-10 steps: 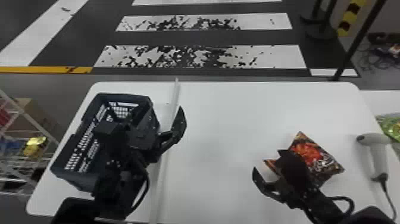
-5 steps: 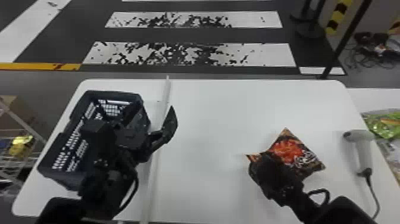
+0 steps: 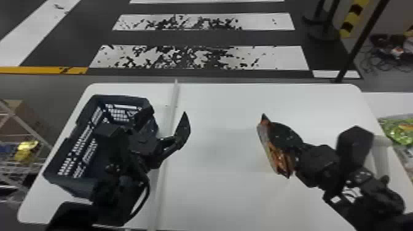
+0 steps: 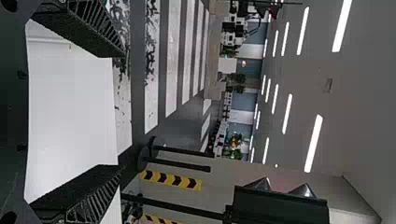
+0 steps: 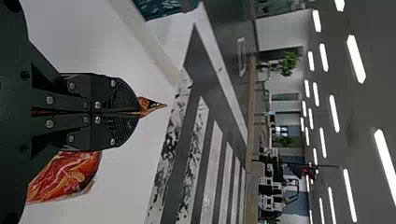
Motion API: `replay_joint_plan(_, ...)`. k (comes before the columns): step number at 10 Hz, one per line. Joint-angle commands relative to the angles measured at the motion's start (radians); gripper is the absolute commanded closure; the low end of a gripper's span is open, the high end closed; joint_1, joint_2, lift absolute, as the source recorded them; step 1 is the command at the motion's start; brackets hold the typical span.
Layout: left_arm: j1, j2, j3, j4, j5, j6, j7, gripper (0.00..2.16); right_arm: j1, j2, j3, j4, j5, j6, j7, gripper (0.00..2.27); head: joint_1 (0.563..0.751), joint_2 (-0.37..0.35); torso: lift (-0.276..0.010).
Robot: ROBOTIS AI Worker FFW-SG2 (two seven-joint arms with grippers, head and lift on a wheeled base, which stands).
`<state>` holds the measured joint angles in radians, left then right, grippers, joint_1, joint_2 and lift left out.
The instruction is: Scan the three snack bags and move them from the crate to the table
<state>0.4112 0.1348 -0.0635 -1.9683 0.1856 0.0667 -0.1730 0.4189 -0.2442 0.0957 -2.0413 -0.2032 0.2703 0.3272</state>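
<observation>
So, picture the desk (image 3: pixel 221 196) as a clock with 12 at the far edge. The right gripper (image 3: pixel 269 127) is around 3 o'clock, jaws clenched on the orange-and-black snack bag (image 3: pixel 275 159). That bag is edge-on instead of flat, and in the right wrist view a pointy corner pokes out past the jaws. None of it touches the desk.

The crate (image 3: pixel 72 184) sits over at 9 o'clock, with the left gripper (image 3: pixel 167 111) above its 3 o'clock side. Those jaws are spread wide with nothing between them. A pale strip (image 3: pixel 164 166) runs 12 to 6 just beside the crate.

The scanner (image 3: pixel 381 153) is out by the 3 o'clock edge, partly hidden behind the right arm. Past that edge, toward 2 or 3, there's some green packaging (image 3: pixel 399 129) too.
</observation>
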Motion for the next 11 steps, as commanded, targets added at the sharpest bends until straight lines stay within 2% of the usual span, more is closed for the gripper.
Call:
replay_joint_plan(1,-0.002,0.002,-0.01,0.002,-0.002,0.0,0.0,0.02,0.001,0.118,-0.192,0.05,-0.351,-0.016,0.101,2.24,0.695,0.056,-0.062)
replay_joint_plan(2,-0.005,0.002,-0.016,0.006,-0.002,0.0,0.0,0.02,-0.019,0.152,-0.266,0.119,-0.516,-0.01,0.161,2.24,0.695,0.022,-0.062)
replay_joint_plan(3,-0.006,0.003,-0.019,0.008,-0.003,0.0,0.0,0.02,-0.057,0.152,-0.318,0.236,-0.7,-0.004,0.225,2.24,0.695,-0.025,-0.062)
replay_joint_plan(5,-0.009,0.003,-0.032,0.014,-0.005,0.0,0.0,0.02,-0.127,0.152,-0.366,0.512,-0.877,-0.041,0.309,2.24,0.695,-0.086,-0.062)
replay_joint_plan(7,-0.009,0.005,-0.041,0.02,-0.006,0.0,-0.002,0.02,-0.166,0.152,-0.392,0.698,-0.889,-0.148,0.326,2.24,0.695,-0.166,-0.062)
replay_joint_plan(9,-0.009,0.005,-0.055,0.02,-0.017,0.0,-0.002,0.02,-0.109,0.154,-0.389,0.665,-0.794,-0.289,0.329,2.24,0.695,-0.231,-0.062)
replay_joint_plan(10,-0.009,0.005,-0.053,0.019,-0.017,0.0,-0.003,0.02,-0.04,0.154,-0.378,0.592,-0.72,-0.409,0.355,1.93,0.695,-0.252,-0.062)
replay_joint_plan(11,-0.011,0.005,-0.056,0.02,-0.017,0.0,-0.003,0.02,0.015,0.161,-0.367,0.498,-0.591,-0.449,0.325,1.09,0.695,-0.263,-0.062)
